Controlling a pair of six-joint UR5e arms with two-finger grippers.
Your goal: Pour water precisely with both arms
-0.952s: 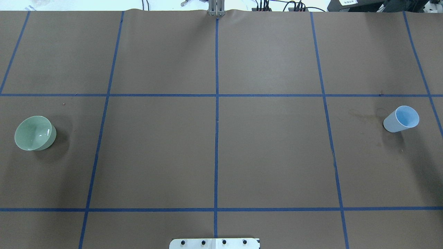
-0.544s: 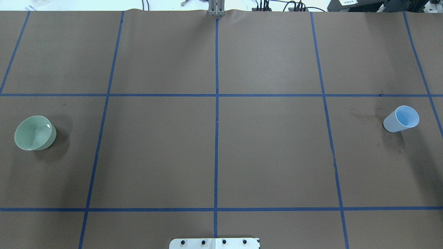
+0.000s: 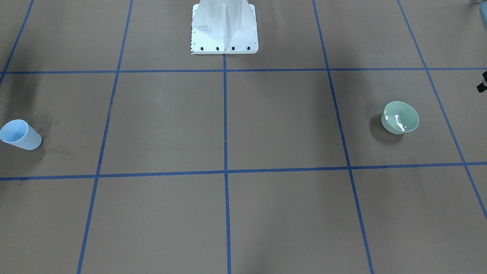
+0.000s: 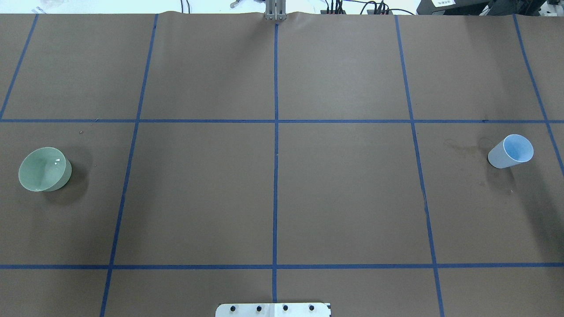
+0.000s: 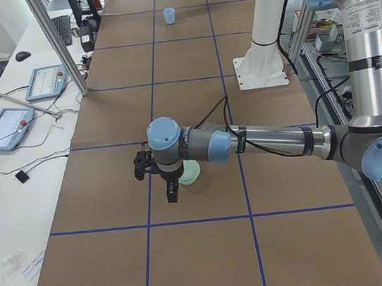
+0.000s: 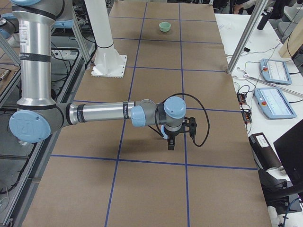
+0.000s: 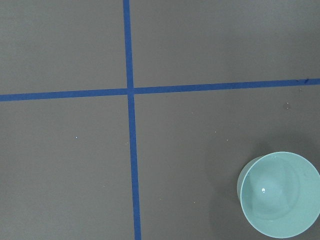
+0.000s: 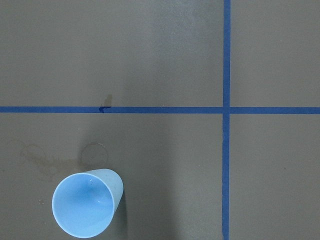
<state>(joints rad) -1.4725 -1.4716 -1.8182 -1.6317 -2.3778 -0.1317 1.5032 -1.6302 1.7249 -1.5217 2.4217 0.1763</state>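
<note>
I am holding both arms [image 5: 269, 140] outstretched and level, left fingers [image 5: 172, 192] hanging near the green bowl [image 4: 44, 169] at the tabletop's [image 4: 343, 189] left edge, right fingers [image 6: 171, 143] near the blue cup [image 4: 511, 151] at its right edge. Whether either pair is apart or together, I cannot tell. Light is glinting white inside the bowl.

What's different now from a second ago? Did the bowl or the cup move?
Neither moved, and nothing was grabbed or let go. The white glint inside the green bowl got smaller and slid toward the far rim. The bowl and the blue cup stayed right where they were.
</note>
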